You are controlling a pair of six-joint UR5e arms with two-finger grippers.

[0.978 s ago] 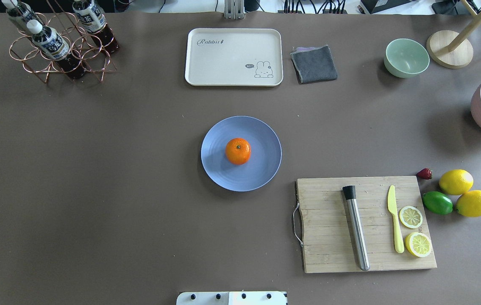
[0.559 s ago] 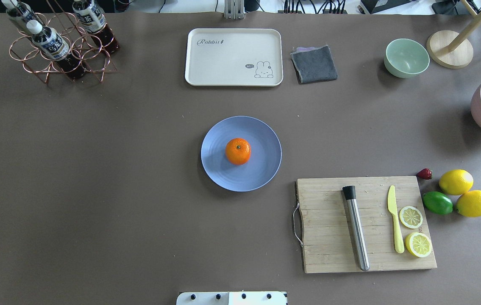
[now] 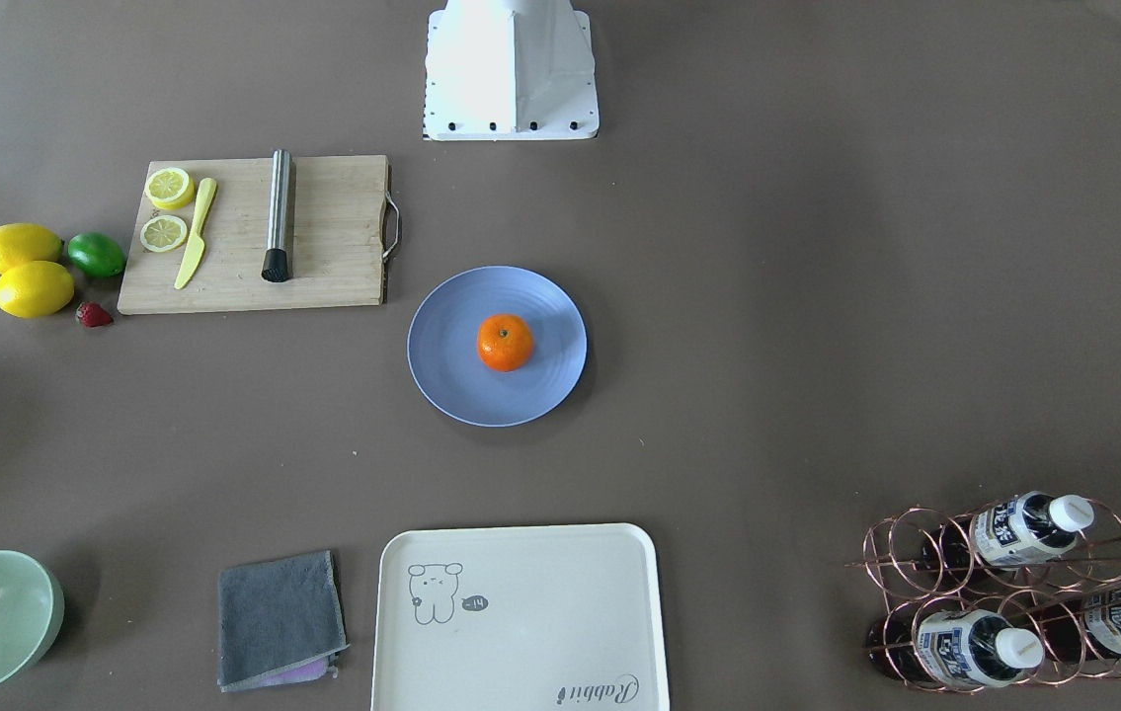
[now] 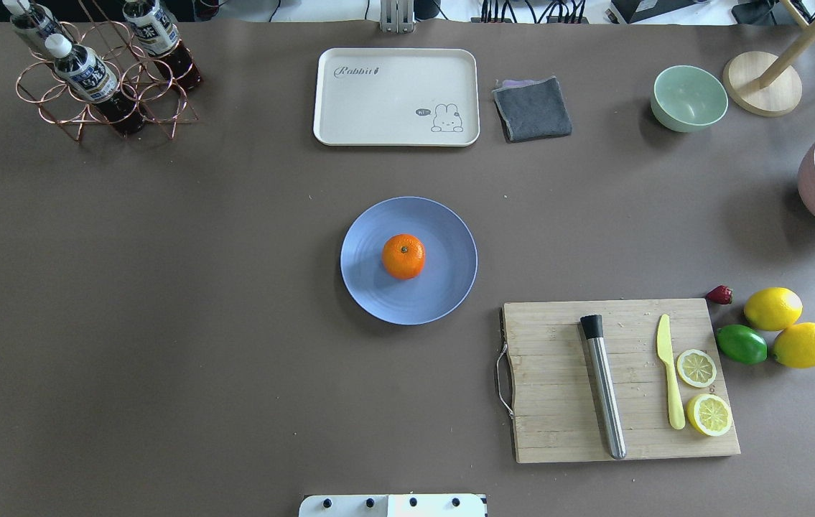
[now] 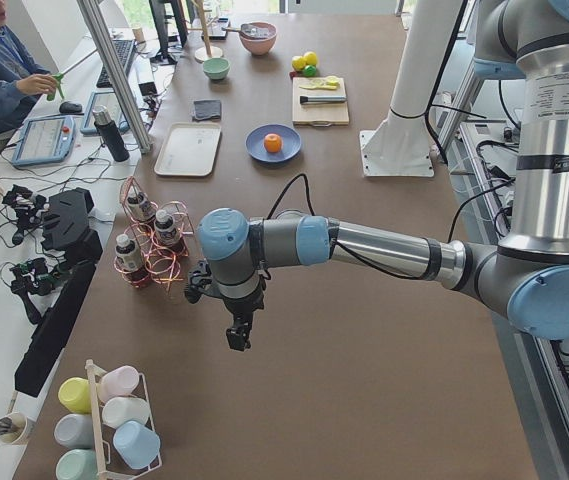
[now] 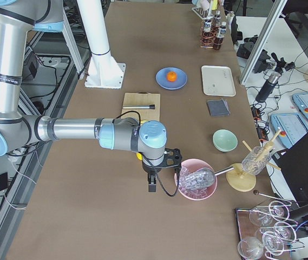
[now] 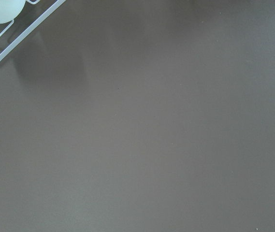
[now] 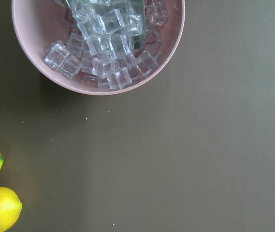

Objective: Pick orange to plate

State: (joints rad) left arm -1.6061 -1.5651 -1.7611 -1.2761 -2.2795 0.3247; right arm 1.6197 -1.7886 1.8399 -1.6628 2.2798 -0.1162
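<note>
Looking basically done: orange sitting mid blue plate, far from every table edge. Can't tell open or closed, but holding nothing, both left gripper and right gripper, out at the table ends. Next: nothing much.

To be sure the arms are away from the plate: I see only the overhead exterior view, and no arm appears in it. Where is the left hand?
Observer: The left hand hangs over the table beyond the copper bottle rack, near a white rack of pastel cups, far from the plate.
Operator: And the right hand?
Observer: The right hand hangs just beside the pink bowl of ice cubes, at the table's other end, far from the orange.
</note>
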